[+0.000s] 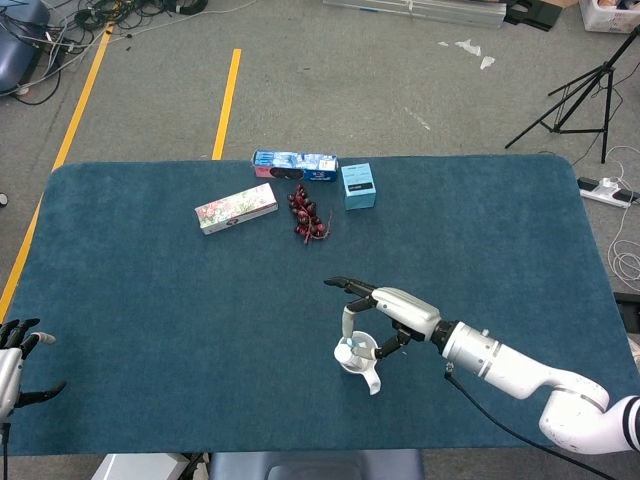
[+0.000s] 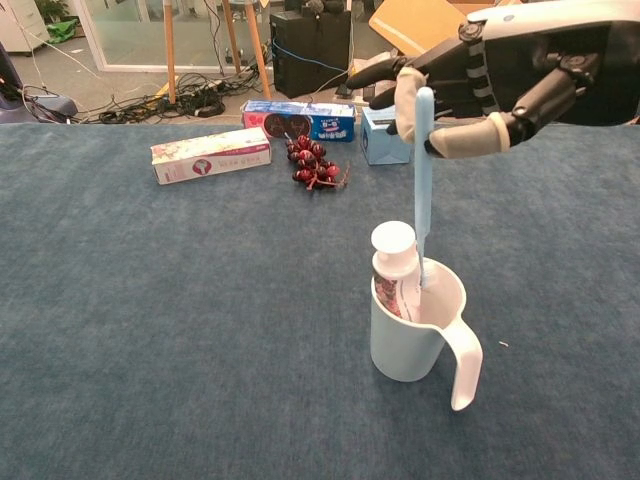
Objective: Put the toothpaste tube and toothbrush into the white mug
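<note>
The white mug stands on the blue table, handle toward the near edge. The toothpaste tube stands in it, white cap up. My right hand hovers above the mug and pinches the top of the light blue toothbrush. The brush hangs upright with its head down inside the mug beside the tube. My left hand hovers above the table at its near left corner, fingers apart, holding nothing.
At the back of the table lie a flowered long box, a blue snack box, a small blue carton and a bunch of dark red grapes.
</note>
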You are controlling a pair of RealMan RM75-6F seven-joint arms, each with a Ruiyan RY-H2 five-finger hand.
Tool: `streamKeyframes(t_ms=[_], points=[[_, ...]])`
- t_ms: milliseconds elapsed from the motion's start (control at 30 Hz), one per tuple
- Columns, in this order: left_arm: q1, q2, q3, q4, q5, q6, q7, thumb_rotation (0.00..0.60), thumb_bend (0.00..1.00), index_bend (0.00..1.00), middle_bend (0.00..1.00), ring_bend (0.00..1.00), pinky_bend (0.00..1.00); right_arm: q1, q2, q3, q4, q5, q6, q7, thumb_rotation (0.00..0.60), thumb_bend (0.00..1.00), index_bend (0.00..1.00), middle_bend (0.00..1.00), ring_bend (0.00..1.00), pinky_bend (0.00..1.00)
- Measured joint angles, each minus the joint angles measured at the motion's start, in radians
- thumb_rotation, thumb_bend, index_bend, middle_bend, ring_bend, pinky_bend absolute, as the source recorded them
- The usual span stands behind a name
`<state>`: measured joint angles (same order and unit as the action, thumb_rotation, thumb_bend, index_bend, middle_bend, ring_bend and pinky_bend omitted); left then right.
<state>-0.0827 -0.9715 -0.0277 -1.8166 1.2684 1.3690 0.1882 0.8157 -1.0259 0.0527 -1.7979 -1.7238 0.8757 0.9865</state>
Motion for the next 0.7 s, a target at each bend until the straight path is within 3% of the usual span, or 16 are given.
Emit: streamKeyframes(t_ms=[700], points=[[-0.001, 0.002, 0.000, 0.000, -0.004, -0.004, -0.003, 0.600, 0.07, 0.33, 0.17, 0.10, 0.07, 0.028, -0.069, -0.088, 0.127, -0.012, 0.016, 0.091, 0.600, 0.20, 0.57, 0.06, 0.00, 0.11]])
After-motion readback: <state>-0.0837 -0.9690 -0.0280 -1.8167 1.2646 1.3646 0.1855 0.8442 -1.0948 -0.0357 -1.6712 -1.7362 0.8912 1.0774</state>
